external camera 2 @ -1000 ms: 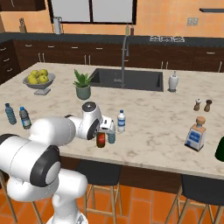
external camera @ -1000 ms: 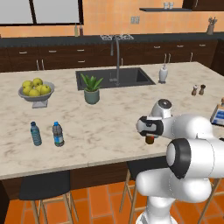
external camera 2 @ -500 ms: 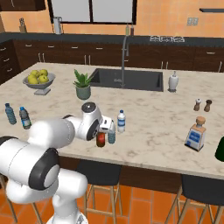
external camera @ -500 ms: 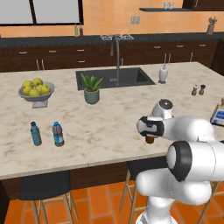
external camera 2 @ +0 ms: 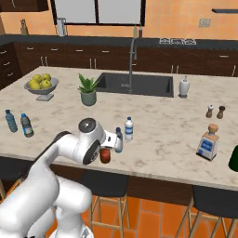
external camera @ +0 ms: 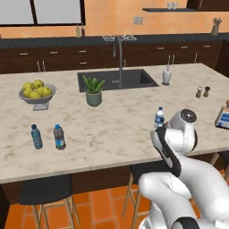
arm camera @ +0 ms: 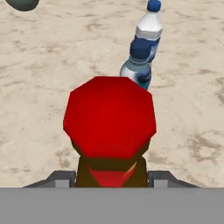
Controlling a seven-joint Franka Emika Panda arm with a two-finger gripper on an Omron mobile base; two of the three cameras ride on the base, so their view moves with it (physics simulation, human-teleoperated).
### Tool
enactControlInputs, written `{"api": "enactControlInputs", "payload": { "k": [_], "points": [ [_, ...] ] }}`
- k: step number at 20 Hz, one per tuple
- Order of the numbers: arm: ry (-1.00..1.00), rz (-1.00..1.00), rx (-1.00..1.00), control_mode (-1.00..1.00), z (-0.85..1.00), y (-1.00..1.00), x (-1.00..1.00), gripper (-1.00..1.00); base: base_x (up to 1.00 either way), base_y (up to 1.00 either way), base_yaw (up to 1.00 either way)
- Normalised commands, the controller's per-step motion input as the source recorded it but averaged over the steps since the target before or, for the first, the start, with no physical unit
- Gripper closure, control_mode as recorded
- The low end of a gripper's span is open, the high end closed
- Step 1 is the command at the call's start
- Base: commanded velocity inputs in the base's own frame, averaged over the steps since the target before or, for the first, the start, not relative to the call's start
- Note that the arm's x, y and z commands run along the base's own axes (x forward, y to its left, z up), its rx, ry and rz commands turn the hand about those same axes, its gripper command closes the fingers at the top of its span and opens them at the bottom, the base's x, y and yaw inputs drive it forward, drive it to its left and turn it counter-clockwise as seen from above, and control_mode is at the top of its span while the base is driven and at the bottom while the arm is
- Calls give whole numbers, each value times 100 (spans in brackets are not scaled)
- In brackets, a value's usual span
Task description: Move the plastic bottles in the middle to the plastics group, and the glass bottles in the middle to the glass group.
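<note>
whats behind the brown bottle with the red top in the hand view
Two plastic water bottles stand behind the brown glass bottle: a blue-tinted bottle close behind, a white-labelled bottle beyond. The red top covers the nearer one's base.

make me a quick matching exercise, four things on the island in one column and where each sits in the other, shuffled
Things:
1. fruit bowl
2. pale bottle with the blue-and-white label
3. brown bottle with the red top
4. potted plant

Places:
A. right at the pincer, near the front edge of the island
B. just left of the sink
C. far left end, behind the two small blue-capped bottles
D. right side, in front of the salt and pepper shakers

Pairs: 1-C, 2-D, 3-A, 4-B
</note>
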Motion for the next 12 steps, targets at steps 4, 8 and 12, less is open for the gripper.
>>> {"api": "enactControlInputs", "payload": {
  "k": [4,8,12],
  "points": [
    [0,-11,0,-100,50,-81,-34,100,0,0,0],
    [0,-14,0,-100,67,-92,-1,100,0,0,0],
    [0,-13,0,-100,68,-96,13,100,0,0,0]
  ]
}}
